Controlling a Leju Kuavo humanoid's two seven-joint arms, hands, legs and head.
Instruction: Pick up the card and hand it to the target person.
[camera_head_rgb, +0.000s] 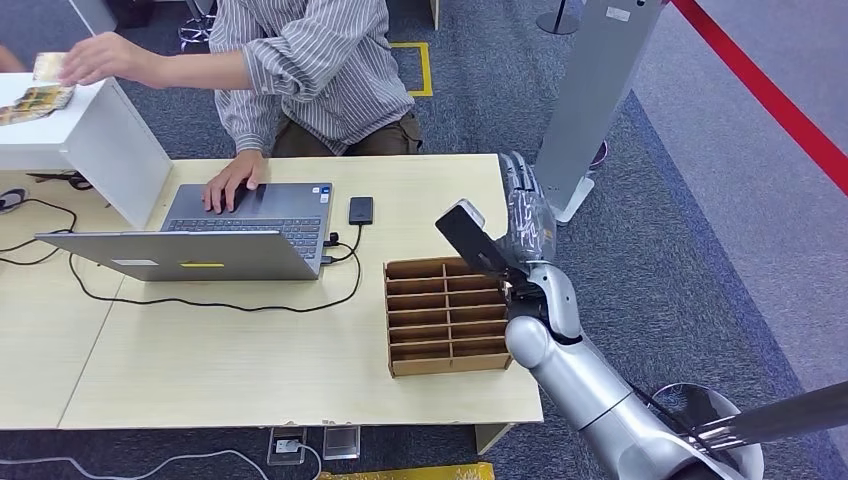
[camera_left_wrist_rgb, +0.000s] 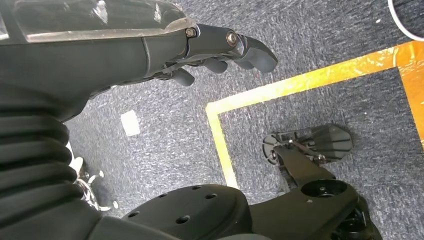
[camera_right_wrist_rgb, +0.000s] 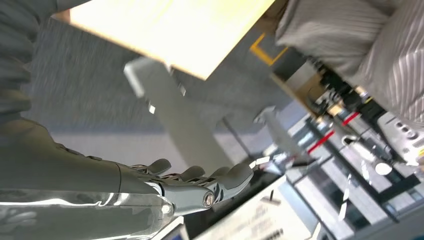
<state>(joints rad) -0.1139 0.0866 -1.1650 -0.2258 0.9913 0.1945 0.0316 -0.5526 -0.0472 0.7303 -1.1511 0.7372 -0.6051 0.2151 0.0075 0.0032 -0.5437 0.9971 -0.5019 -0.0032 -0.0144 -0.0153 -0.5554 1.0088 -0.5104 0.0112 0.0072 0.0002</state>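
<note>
Right arm (camera_head_rgb: 590, 385) nearest the lens, rising from lower right w/ right hand (camera_head_rgb: 525, 222) lifted above the wooden organizer (camera_head_rgb: 446, 315). Card (camera_head_rgb: 470, 238) dark, pinched betw. thumb and fingers, tilted w/ its upper end up-left, hanging just above the organizer's far right corner, clear of the slots. Prob. held high and angled so the face stays readable and free to pass on; slots below look empty, so likely already pulled out. Other fingers extended upward, not wrapped round the card. Right wrist view: fingers (camera_right_wrist_rgb: 220, 180) lightly curled, pale edge of the card below them, grip itself hard to read there.

Outward from the organizer: small black box on a cable just beyond its far left corner, laptop (camera_head_rgb: 215, 235) further left w/ cable (camera_head_rgb: 200, 300) looping across the desk (camera_head_rgb: 250, 370) toward the organizer. Person (camera_head_rgb: 310, 70) in striped shirt seated at the desk's far side, beyond the laptop, one hand on its keyboard, other reaching far left to a white shelf (camera_head_rgb: 90, 125). Not facing the card yet, so handover probably needs a reach far-left from the organizer, over the black box.

Left hand (camera_left_wrist_rgb: 220, 50) hanging over carpet, fingers curled in loosely, holding nothing.

Est. progress: pick done, handover not yet.
</note>
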